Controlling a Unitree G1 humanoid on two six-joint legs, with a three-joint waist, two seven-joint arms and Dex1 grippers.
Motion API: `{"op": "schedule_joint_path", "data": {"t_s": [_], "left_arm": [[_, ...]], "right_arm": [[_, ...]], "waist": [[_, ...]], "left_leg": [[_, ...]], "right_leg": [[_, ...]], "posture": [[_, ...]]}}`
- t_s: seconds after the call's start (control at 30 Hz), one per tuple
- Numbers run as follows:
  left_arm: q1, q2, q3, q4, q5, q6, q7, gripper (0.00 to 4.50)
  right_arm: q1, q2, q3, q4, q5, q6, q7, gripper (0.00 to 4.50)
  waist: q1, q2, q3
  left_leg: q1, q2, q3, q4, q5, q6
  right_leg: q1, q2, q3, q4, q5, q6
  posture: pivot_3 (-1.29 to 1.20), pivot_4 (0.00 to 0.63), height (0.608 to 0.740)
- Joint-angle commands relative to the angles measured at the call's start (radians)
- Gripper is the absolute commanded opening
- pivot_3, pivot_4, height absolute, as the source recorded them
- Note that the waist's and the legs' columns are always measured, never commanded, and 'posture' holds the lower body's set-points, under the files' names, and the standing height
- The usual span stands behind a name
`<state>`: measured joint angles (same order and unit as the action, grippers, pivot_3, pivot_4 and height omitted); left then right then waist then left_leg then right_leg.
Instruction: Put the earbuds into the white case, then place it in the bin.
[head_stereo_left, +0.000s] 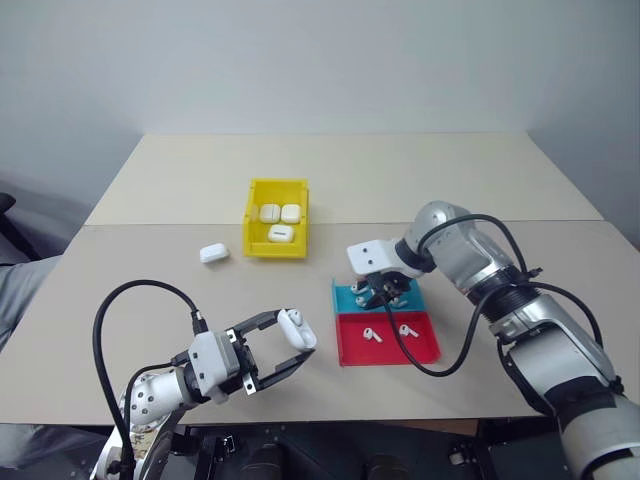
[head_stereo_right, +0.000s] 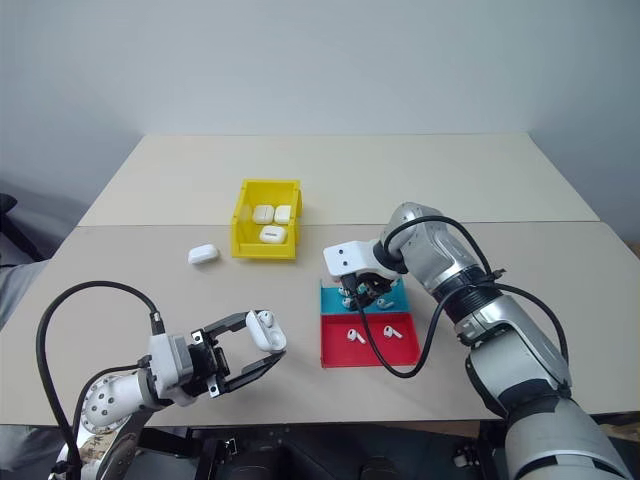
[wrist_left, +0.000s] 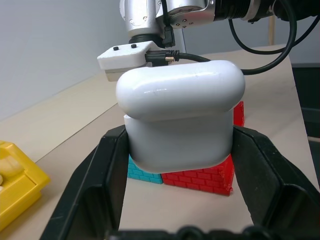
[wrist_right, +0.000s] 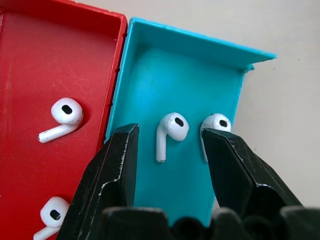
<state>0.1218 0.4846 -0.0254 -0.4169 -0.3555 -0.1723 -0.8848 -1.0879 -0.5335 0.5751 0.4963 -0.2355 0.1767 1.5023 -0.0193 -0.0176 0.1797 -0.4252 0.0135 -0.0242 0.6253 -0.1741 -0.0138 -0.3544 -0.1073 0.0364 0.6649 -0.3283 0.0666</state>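
Two jobs split: I clamp the white case (head_stereo_left: 297, 329) in the left gripper (head_stereo_left: 285, 348) as receiver, while the right gripper (wrist_right: 170, 145), jaws parted, straddles an earbud (wrist_right: 170, 131).

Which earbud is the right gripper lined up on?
The earbud in the blue tray half that lies between the open fingers of the right gripper. Its twin sits beside one finger; two more lie in the red half.

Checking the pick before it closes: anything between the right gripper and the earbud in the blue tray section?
Nothing visible. The right gripper is open with its jaws on either side of one earbud in the blue section. A second earbud lies close beside the far finger and could get caught.
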Motion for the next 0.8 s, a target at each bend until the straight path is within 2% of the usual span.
{"op": "schedule_joint_path", "data": {"t_s": [0.03, 0.57, 0.7, 0.8], "left_arm": [[0.000, 0.007, -0.003, -0.029, -0.006, -0.004, 0.007, 2.79], [-0.006, 0.010, -0.006, -0.025, 0.000, -0.001, 0.015, 2.79], [-0.009, 0.011, -0.006, -0.023, 0.001, -0.001, 0.015, 2.79], [-0.012, 0.012, -0.005, -0.020, 0.001, 0.001, 0.015, 2.79]], "right_arm": [[-0.034, 0.008, -0.006, 0.016, -0.014, -0.006, 0.014, 2.44], [-0.044, 0.047, -0.013, 0.070, -0.047, -0.016, 0.007, 2.44], [-0.040, 0.048, -0.012, 0.066, -0.051, -0.020, 0.004, 1.59], [-0.039, 0.049, -0.012, 0.068, -0.057, -0.021, 0.000, 1.59]], "waist": [[0.000, 0.000, 0.000], [-0.001, 0.000, 0.000], [-0.001, 0.000, 0.000], [-0.001, 0.000, 0.000]], "left_leg": [[0.000, 0.000, 0.000, 0.000, 0.000, 0.000], [0.000, 0.000, 0.000, 0.000, 0.000, 0.000], [0.000, 0.000, 0.000, 0.000, 0.000, 0.000], [0.000, 0.000, 0.000, 0.000, 0.000, 0.000]], "right_leg": [[0.000, 0.000, 0.000, 0.000, 0.000, 0.000], [0.000, 0.000, 0.000, 0.000, 0.000, 0.000], [0.000, 0.000, 0.000, 0.000, 0.000, 0.000], [0.000, 0.000, 0.000, 0.000, 0.000, 0.000]], "posture": [[0.00, 0.150, 0.740], [0.00, 0.150, 0.740], [0.00, 0.150, 0.740], [0.00, 0.150, 0.740]]}}
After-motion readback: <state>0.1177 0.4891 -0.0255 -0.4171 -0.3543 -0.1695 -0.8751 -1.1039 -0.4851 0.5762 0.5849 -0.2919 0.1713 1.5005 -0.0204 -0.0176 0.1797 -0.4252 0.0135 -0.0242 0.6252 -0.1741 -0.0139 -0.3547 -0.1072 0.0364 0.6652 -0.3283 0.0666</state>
